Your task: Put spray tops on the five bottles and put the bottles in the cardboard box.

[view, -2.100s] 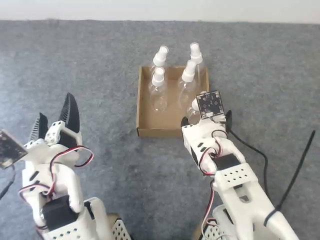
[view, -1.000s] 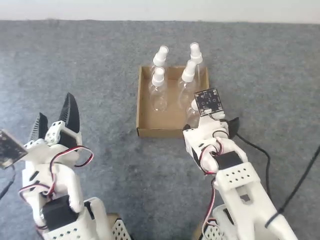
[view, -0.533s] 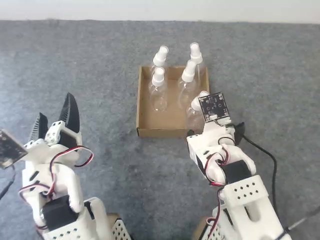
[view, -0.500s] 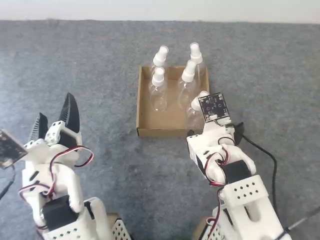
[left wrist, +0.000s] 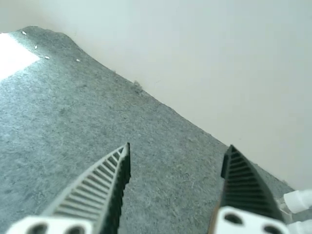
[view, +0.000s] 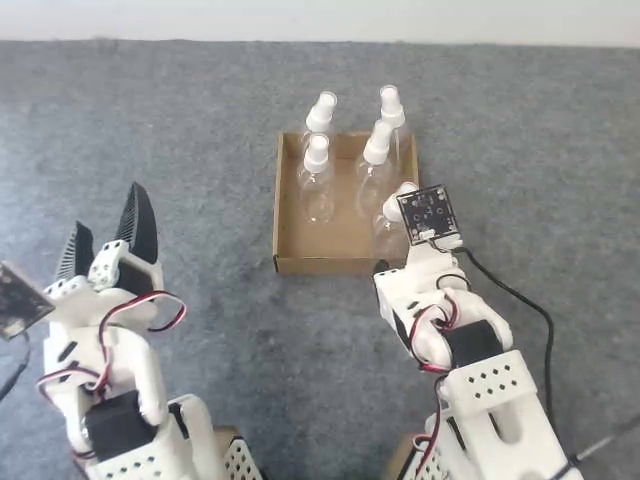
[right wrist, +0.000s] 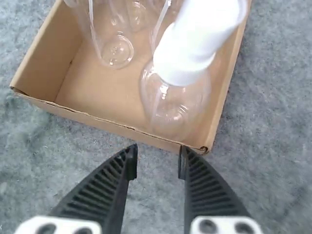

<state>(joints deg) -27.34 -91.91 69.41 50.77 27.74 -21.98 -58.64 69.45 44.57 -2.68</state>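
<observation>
Bottles [view: 317,190] upright in cardboard box [view: 318,265]

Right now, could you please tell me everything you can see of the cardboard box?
The cardboard box is a shallow, open-topped rectangular tray of plain brown card with low walls and a slightly rough front rim. It sits flat on the grey carpet. Clear bottles with white spray tops stand upright inside, mostly toward its far and right sides; the near left floor is bare. The right gripper hovers just outside its front wall, apparently not touching it.
</observation>
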